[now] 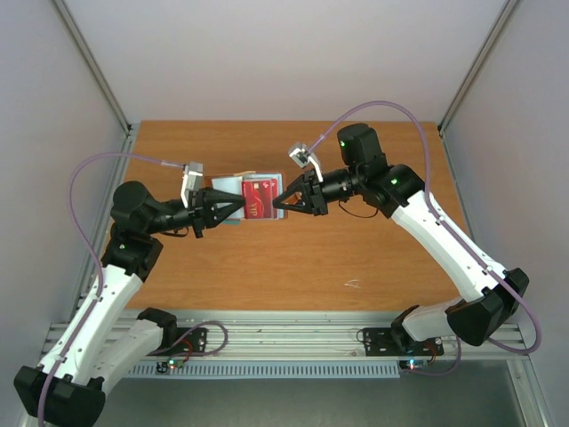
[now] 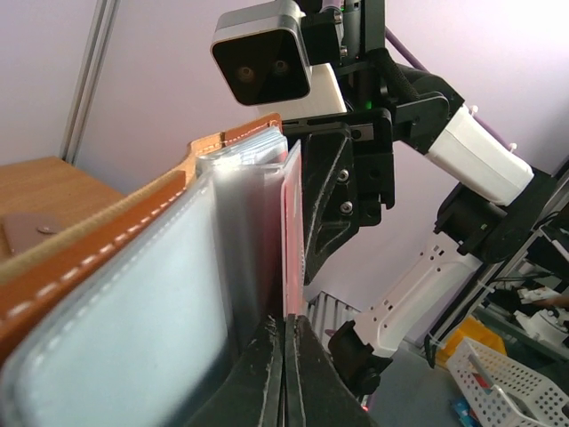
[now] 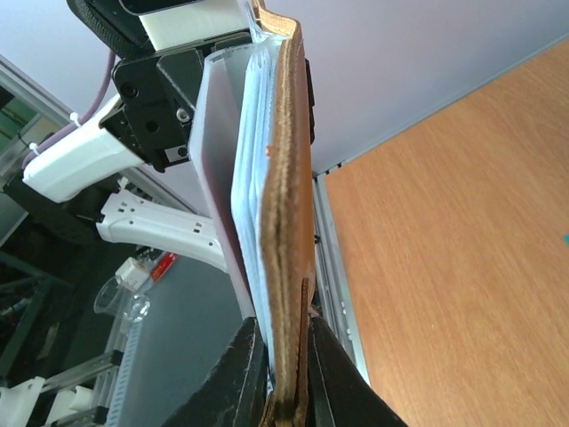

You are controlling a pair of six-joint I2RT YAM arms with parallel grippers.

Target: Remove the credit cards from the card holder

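The brown card holder (image 1: 228, 186) hangs open above the middle of the table, held between both arms. Its pale clear sleeves (image 2: 240, 222) fan out from the leather cover (image 2: 107, 258). A red credit card (image 1: 260, 197) lies face up on top in the top view. My left gripper (image 1: 242, 211) is shut on that card's thin edge (image 2: 292, 231), its tips (image 2: 284, 325) pressed together. My right gripper (image 1: 276, 203) comes in from the opposite side. It is shut on the leather edge of the card holder (image 3: 289, 178), one finger on each side (image 3: 284, 334).
The orange-brown wooden table (image 1: 356, 249) has grey walls on three sides and metal posts at the back corners. A small white scrap (image 1: 353, 285) lies near the table's front right. The right wrist's camera (image 2: 262, 62) sits close above the holder.
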